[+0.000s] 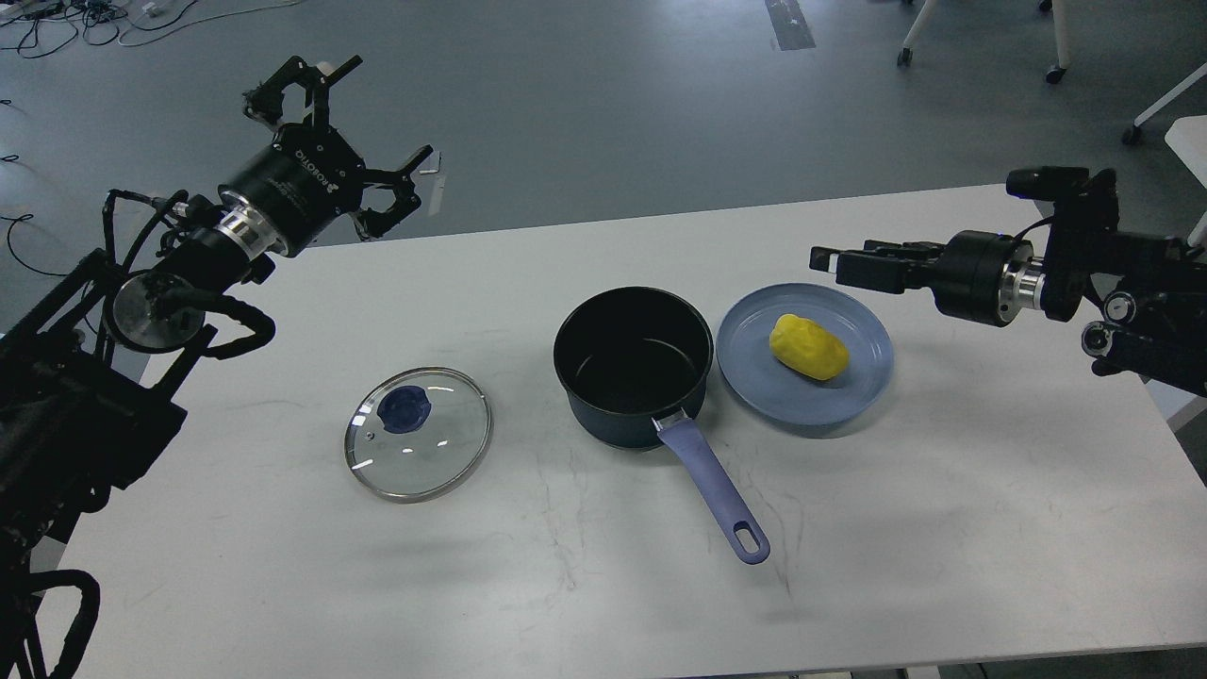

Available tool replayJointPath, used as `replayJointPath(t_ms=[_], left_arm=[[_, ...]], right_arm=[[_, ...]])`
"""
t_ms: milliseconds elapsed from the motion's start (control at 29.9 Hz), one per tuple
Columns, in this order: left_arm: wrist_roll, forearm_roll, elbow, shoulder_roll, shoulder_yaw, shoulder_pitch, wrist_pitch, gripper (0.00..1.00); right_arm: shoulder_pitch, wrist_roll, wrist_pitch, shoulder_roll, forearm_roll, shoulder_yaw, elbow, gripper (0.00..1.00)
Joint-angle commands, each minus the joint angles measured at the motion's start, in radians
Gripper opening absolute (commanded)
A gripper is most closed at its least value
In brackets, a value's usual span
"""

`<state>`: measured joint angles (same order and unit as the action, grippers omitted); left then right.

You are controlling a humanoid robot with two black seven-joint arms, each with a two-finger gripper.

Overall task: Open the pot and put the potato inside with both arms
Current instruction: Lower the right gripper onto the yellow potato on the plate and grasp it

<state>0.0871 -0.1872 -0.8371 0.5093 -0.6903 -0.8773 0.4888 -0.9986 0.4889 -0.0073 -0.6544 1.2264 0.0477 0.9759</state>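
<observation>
The dark pot stands open at the table's middle, empty, with its purple-blue handle pointing toward me. Its glass lid with a blue knob lies flat on the table to the left. The yellow potato lies on a blue plate right of the pot. My left gripper is open and empty, raised past the table's far left edge. My right gripper is seen side-on above the plate's far right rim, pointing left, empty; its fingers cannot be told apart.
The white table has bare surface in front and to the right of the plate. Grey floor lies beyond the far edge, with cables at the top left and chair legs at the top right.
</observation>
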Motion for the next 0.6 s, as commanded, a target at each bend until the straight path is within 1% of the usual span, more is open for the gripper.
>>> replayJointPath(t_ms=[0,33,200,401,501,568], left_arm=[[-0.006,0.002,0.001,0.002,0.002,0.007,0.0,0.99],[-0.007,0.003,0.001,0.003,0.002,0.009,0.0,0.99],[-0.009,0.008,0.001,0.011,0.002,0.011,0.0,0.99],[-0.009,0.008,0.001,0.015,0.002,0.011,0.0,0.99],[-0.009,0.009,0.001,0.015,0.002,0.009,0.0,0.99],[-0.009,0.009,0.0,0.015,0.002,0.009,0.0,0.99]], right_arm=[[0.003,0.0,-0.023,0.045,0.141,0.047,-0.06,0.97],[0.0,0.0,-0.048,0.071,0.192,0.066,-0.094,0.97],[-0.006,0.0,-0.131,0.156,0.242,0.115,-0.203,0.97],[0.003,0.0,-0.151,0.202,0.242,0.185,-0.243,0.96],[0.003,0.0,-0.172,0.226,0.242,0.214,-0.273,0.93],[0.003,0.0,-0.187,0.239,0.242,0.225,-0.289,0.93]])
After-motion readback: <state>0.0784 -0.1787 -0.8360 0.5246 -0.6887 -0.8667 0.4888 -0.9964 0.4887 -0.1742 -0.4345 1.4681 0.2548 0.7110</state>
